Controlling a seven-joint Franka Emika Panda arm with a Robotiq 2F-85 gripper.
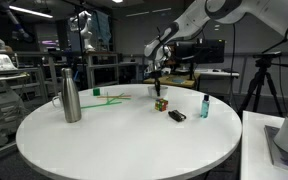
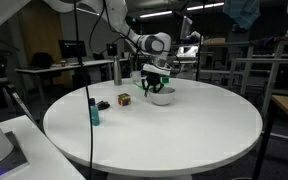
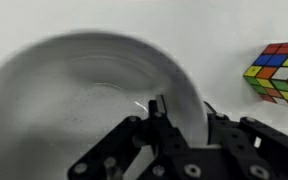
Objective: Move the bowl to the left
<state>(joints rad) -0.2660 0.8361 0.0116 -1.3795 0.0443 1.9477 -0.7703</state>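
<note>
The bowl (image 3: 74, 90) is pale grey, shallow and round, and fills most of the wrist view. My gripper (image 3: 179, 115) has its fingers on either side of the bowl's right rim and is closing on it. In an exterior view the gripper (image 2: 156, 80) sits right over the bowl (image 2: 163, 97) near the far side of the round white table (image 2: 184, 135). The bowl rests on the table. In an exterior view the gripper (image 1: 156, 80) reaches down behind the cube, and the bowl is hard to make out there.
A multicoloured cube (image 3: 279, 70) lies close beside the bowl and shows in both exterior views (image 1: 161, 103) (image 2: 125, 100). Also on the table are a tall steel bottle (image 1: 71, 93), a small teal bottle (image 1: 204, 106) (image 2: 95, 111), a small black object (image 1: 177, 116) and green items (image 1: 109, 97).
</note>
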